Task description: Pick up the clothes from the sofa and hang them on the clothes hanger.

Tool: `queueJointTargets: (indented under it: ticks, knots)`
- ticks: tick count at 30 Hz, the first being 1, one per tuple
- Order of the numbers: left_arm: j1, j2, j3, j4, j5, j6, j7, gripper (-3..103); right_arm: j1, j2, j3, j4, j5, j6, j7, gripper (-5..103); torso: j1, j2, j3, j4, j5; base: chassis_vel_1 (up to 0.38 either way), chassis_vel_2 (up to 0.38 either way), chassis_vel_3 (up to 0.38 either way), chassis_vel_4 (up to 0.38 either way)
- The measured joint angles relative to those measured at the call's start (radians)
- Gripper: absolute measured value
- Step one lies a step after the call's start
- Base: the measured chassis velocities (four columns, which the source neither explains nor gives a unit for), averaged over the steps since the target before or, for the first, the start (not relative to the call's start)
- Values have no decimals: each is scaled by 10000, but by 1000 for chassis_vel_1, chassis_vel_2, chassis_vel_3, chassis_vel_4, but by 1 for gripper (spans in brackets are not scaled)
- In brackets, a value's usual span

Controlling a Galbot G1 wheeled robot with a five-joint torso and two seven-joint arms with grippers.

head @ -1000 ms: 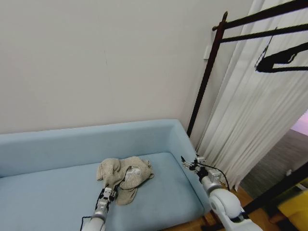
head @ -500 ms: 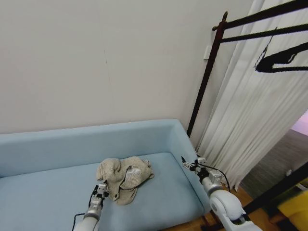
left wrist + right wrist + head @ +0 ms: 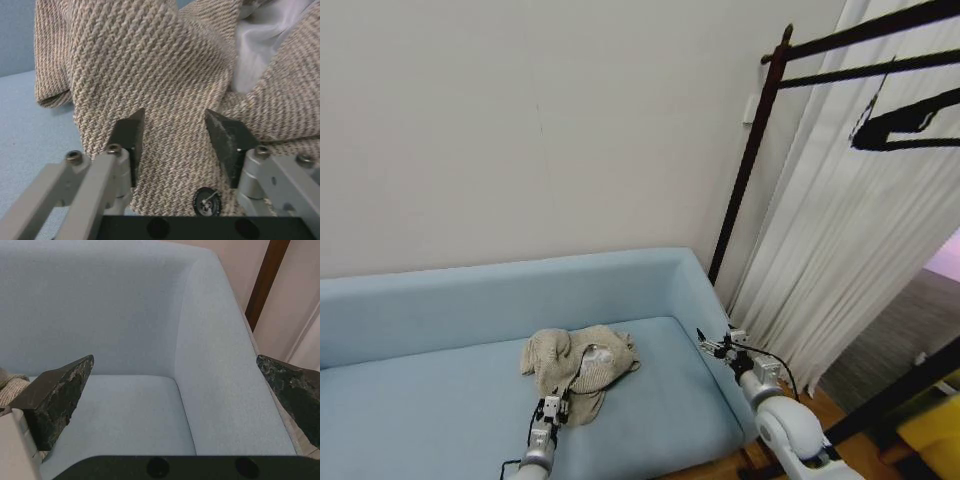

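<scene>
- Since half a second ago the left claw [image 3: 552, 407] has slid right along the sofa [image 3: 420, 320] seat and now sits at the near edge of the jacket [image 3: 578, 364]; the right claw [image 3: 714, 345] has hardly shifted.
- From the left wrist, the left claw [image 3: 174, 116] is open. Its two dark fingers [image 3: 131, 137] stand apart over the woven cloth, with nothing pinched between them. Whether the tips touch the fabric cannot be told.
- A dark button [image 3: 207, 201] lies on the cloth near the base of the fingers.
- The jacket is beige and coarsely woven. It lies in a crumpled heap on the pale blue sofa seat, right of the seat's middle, with a patch of pale lining [image 3: 260, 45] showing among the folds.
- The right claw hovers beside the sofa's right armrest, well apart from the jacket. From the right wrist, the claw [image 3: 175, 362] is spread wide and holds nothing. It faces the corner where the backrest meets the armrest.
- A dark wooden rack [image 3: 752, 150] stands just right of the sofa, against the wall.
- A black hanger [image 3: 910, 125] hangs among the rack's upper bars at the far right.
- A white curtain [image 3: 830, 270] hangs behind the rack.
</scene>
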Motion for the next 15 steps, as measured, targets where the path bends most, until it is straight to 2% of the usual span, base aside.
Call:
queueJointTargets:
  ticks: [2,5,8,9,10,11,14,15]
  knots:
    - [-137,22,74,184,4,70,-43,54,-34,-22,-1,-2,0,-22,58,100,0,0,0,0,1,0,0,0,0]
    - [-255,62,157,347,1,74,35,59,-39,-46,0,-4,0,-50,107,100,0,0,0,-1,0,0,0,0,0]
    - [-373,79,392,400,46,17,234,76,-20,-95,0,-12,16,-107,167,100,0,0,0,0,0,0,0,0,0]
    - [-373,79,392,400,46,17,234,76,-20,-95,0,-12,16,-107,167,100,0,0,0,0,0,0,0,0,0]
    - [-409,67,477,397,107,41,225,82,-20,-102,2,-22,20,-116,180,100,0,0,0,0,1,0,0,0,0]
    - [-451,49,562,398,186,83,164,82,-20,-107,7,-28,25,-121,191,100,0,0,1,0,0,0,0,0,0]
    - [-601,-7,732,596,476,216,-278,97,-18,-119,43,-29,52,-127,212,100,0,0,0,-1,0,0,0,0,0]
    - [-601,-7,732,596,476,216,-278,97,-18,-119,43,-29,52,-127,212,100,0,0,0,-1,0,0,0,0,0]
